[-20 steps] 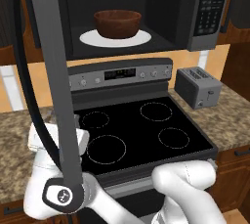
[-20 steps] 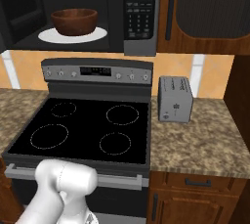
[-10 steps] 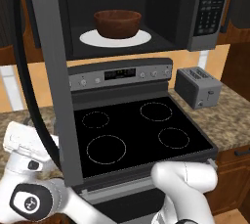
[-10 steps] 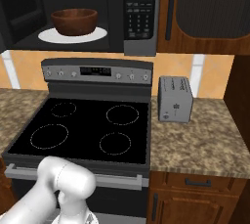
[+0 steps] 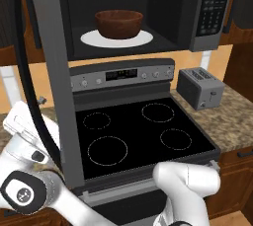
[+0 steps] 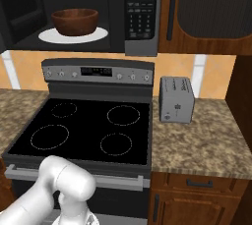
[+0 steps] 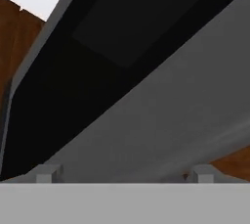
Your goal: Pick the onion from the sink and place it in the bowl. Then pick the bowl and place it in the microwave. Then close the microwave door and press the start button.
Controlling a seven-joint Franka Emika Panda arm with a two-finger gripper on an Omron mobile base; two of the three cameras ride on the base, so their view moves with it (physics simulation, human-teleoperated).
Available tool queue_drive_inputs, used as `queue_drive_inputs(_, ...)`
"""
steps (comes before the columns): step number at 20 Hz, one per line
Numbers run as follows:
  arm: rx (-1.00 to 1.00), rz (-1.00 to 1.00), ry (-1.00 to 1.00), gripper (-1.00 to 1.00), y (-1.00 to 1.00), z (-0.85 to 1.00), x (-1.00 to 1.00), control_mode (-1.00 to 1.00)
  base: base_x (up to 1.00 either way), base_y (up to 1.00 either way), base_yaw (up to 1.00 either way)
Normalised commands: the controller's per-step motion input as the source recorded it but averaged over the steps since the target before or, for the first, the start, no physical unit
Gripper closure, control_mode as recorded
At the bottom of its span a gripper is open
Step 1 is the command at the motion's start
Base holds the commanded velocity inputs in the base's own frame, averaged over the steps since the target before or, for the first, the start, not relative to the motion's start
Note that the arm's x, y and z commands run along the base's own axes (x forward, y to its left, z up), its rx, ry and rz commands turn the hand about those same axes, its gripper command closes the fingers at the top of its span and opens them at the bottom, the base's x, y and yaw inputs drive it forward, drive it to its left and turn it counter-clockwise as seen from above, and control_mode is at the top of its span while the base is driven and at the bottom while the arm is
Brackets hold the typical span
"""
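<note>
Inside microwave [image 5: 207, 18]: bowl [image 5: 118, 23] upright on white turntable plate [image 5: 91, 38].
Microwave door [image 5: 54, 87]: swung open.
Pincer [image 7: 125, 173]: mine, released, close against door's grey frame.

Home kitchen | black glass-top stove [image 6: 83, 128] with four burner rings | open microwave [image 6: 98, 13] mounted above, wooden bowl [image 6: 75, 21] on its turntable | silver toaster [image 6: 176, 99] on speckled granite tabletop [image 6: 206, 140] | wood cabinets [image 6: 197, 197] below
</note>
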Motion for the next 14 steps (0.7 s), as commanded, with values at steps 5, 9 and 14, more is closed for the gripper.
queue_drive_inputs(5, 0.27, 0.11, -0.09, -1.00, -1.00, 0.31, -0.01, -1.00, 0.00, 0.00, 0.00)
queue_drive_inputs(9, 0.32, 0.23, -0.11, -1.00, -1.00, 0.28, -0.01, -1.00, 0.00, 0.00, 0.00)
queue_drive_inputs(14, 0.38, 0.26, -0.04, -1.00, -1.00, 0.52, 0.01, -1.00, 0.00, 0.00, 0.00)
